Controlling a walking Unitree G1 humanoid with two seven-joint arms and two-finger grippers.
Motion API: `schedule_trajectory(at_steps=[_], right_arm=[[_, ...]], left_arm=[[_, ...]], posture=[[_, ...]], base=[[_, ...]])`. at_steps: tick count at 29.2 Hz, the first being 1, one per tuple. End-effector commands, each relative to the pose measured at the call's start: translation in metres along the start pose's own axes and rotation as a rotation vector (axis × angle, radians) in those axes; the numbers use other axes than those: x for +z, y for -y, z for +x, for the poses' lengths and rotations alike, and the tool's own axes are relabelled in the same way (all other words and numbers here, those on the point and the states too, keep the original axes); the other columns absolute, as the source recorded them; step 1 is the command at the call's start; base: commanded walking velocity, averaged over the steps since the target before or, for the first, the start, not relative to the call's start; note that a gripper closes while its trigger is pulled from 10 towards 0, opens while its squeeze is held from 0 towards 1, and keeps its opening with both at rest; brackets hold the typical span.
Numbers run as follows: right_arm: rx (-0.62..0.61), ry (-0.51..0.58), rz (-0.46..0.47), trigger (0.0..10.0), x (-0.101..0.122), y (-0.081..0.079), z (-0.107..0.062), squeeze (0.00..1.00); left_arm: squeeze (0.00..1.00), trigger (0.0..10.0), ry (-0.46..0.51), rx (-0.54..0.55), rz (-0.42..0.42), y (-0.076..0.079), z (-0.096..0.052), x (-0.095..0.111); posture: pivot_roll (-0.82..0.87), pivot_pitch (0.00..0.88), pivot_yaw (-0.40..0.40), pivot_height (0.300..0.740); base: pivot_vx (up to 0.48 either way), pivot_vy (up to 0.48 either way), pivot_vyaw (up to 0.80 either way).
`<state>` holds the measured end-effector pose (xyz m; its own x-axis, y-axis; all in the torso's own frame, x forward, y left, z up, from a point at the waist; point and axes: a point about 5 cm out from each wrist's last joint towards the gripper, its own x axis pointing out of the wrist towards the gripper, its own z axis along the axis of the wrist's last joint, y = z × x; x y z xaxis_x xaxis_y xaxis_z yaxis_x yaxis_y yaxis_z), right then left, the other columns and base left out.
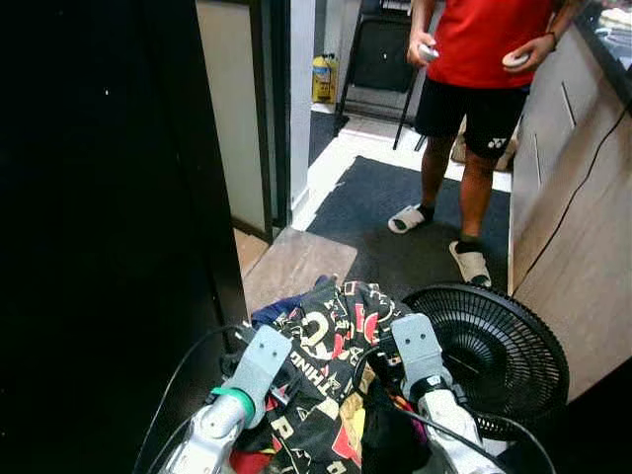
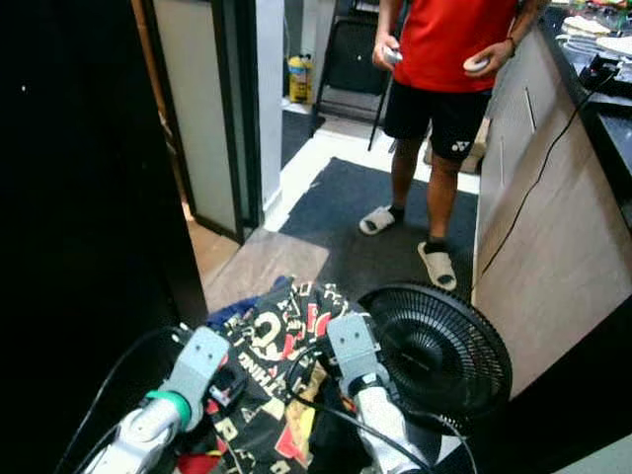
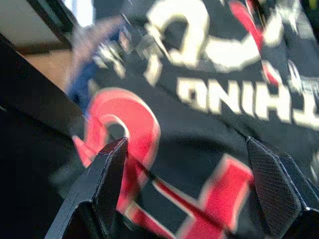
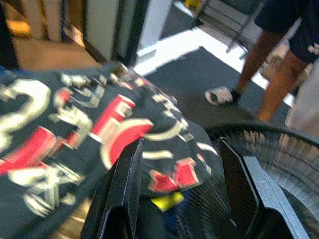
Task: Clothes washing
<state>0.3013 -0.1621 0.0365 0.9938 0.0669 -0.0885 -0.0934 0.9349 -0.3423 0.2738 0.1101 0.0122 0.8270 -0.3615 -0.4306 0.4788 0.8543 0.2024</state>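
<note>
Clothes in a soft, limp bundle of black fabric printed red and cream (image 1: 321,370) are lying beside a black round fan (image 1: 494,351), bunched folds judged the best hold, both grippers' jaws spread wide.

Printed cloth garment (image 1: 326,365), soft, matt; fan guard (image 1: 499,346) of black wire grille; wood-look floor (image 1: 296,267), smooth.
</note>
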Motion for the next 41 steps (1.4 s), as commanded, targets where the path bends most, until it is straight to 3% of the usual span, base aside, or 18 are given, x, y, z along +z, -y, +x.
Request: schedule_trajectory(at_steps=[1, 7, 10, 16, 17, 21, 22, 27, 36, 41], right_arm=[[-0.017, -0.048, 0.000, 10.0, -0.008, 0.003, -0.003, 0.00], [-0.048, -0.035, -0.017, 10.0, -0.005, 0.016, 0.001, 0.00], [-0.064, -0.015, -0.040, 10.0, 0.001, 0.026, 0.006, 0.00], [-0.069, -0.011, -0.052, 10.0, 0.001, 0.031, 0.006, 0.00], [-0.074, -0.016, -0.054, 10.0, -0.001, 0.032, 0.004, 0.00], [-0.078, -0.019, -0.055, 10.0, -0.002, 0.033, 0.002, 0.00], [-0.082, -0.026, -0.053, 10.0, -0.006, 0.032, -0.001, 0.00], [-0.092, -0.048, -0.040, 10.0, -0.014, 0.030, -0.008, 0.00], [-0.087, -0.040, -0.028, 10.0, -0.011, 0.025, -0.006, 0.00], [-0.080, -0.033, -0.028, 10.0, -0.008, 0.024, -0.003, 0.00]], left_arm=[[0.00, 10.0, -0.068, -0.032, 0.008, 0.005, -0.003, -0.015], [0.00, 10.0, -0.070, -0.045, -0.003, 0.005, -0.003, -0.012], [0.00, 10.0, -0.078, -0.110, -0.008, 0.009, -0.001, -0.007], [0.00, 10.0, -0.081, -0.137, 0.005, 0.012, 0.004, -0.001], [0.00, 6.2, -0.078, -0.139, 0.017, 0.012, 0.006, 0.001], [0.00, 6.2, -0.075, -0.140, 0.025, 0.012, 0.008, 0.002], [0.00, 0.0, -0.070, -0.142, 0.028, 0.013, 0.008, 0.003], [0.00, 0.0, -0.049, -0.139, 0.027, 0.012, 0.006, 0.005], [0.00, 0.0, -0.020, -0.112, 0.020, 0.007, 0.003, 0.008], [0.00, 0.0, 0.062, -0.078, -0.020, -0.002, 0.002, 0.028]], posture=[[0.12, 0.054, 0.060, 0.740], [0.11, 0.089, 0.075, 0.740], [0.09, 0.118, 0.088, 0.740], [0.07, 0.133, 0.102, 0.740], [0.06, 0.135, 0.107, 0.740], [0.06, 0.135, 0.108, 0.740], [0.06, 0.129, 0.112, 0.740], [0.05, 0.116, 0.117, 0.740], [0.06, 0.108, 0.108, 0.740], [0.07, 0.106, 0.101, 0.740]], base=[[0.000, 0.000, 0.00], [0.000, 0.000, 0.00], [0.000, 0.000, 0.00], [0.000, 0.000, 0.00], [0.000, 0.000, 0.00], [0.000, 0.000, 0.00], [0.000, 0.000, 0.00], [0.000, 0.000, 0.00], [0.000, 0.000, 0.00], [0.000, 0.000, 0.00]])
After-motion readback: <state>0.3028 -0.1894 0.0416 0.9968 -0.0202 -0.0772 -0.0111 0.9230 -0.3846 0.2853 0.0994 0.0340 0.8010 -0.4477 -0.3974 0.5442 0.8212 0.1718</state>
